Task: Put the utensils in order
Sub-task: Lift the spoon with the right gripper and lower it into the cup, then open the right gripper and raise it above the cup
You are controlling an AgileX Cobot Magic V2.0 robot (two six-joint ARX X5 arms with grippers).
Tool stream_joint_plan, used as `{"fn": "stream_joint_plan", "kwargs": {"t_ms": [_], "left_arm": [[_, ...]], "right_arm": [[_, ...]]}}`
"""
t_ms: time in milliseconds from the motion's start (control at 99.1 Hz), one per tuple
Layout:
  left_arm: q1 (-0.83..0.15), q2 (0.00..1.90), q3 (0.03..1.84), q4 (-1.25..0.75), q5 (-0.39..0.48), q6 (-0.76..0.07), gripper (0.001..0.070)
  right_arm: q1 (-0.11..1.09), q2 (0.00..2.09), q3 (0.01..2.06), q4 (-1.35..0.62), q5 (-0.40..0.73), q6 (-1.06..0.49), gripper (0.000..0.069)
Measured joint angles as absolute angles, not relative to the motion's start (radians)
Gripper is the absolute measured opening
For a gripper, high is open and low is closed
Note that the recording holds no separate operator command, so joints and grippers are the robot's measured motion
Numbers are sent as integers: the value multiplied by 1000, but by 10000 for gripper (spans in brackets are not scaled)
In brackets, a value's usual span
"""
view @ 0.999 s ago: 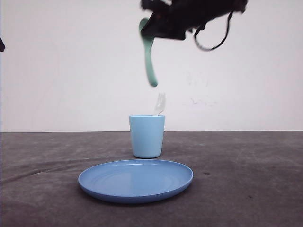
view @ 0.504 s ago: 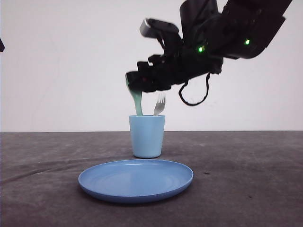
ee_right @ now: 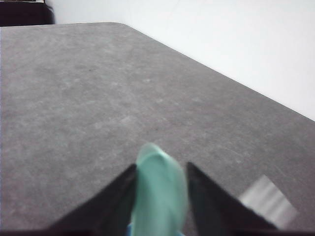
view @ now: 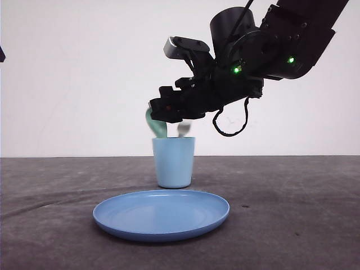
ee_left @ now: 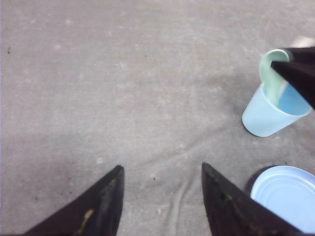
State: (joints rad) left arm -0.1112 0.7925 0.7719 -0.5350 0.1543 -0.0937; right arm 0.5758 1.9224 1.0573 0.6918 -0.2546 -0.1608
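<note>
The right gripper (view: 163,112) hangs just above the light blue cup (view: 174,162), its fingers closed around the bowl end of the mint-green spoon (view: 153,125). The spoon's handle drops below the fingers into the cup. In the right wrist view the spoon's bowl (ee_right: 158,191) sits pinched between the two dark fingers. The white fork (view: 183,130) stands in the cup just beside the spoon, its tines blurred under the gripper; a pale blur (ee_right: 268,201) to one side of the fingers in the right wrist view seems to be the same fork.

The left gripper (ee_left: 162,206) is spread open and holds nothing, hovering over bare table well apart from the cup (ee_left: 273,110).

Nearer the camera than the cup lies a round blue plate (view: 161,214). The table (view: 292,214) is covered in dark grey cloth with faint creases. Behind it is a plain white wall (view: 73,79).
</note>
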Motion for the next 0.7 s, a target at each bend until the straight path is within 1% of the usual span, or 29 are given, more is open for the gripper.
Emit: {"fn": "stream_joint_plan", "kwargs": {"t_ms": [61,131,272,403,555,696], "left_arm": [[-111,793,772,-535,154,-94,297],[-111,793,772,-535,154,-94,297],[-111,793,772,-535,154,-94,297],[-111,793,772,-535,154,-94,297],[-111,793,772,-535,154,-94,297],[-111,793,772,-535,154,-94,297]], "right_arm": [[577,1922,1057,701,-256,-161,292],[577,1921,1057,707,-257,-161,321],[579,1876,1057,674,-257,-160,335],[584,1775,1057,608,-260,-144,336],[584,1638,1057,441,-260,-118,336],[571,1509,1057,205,-260,-71,336]]}}
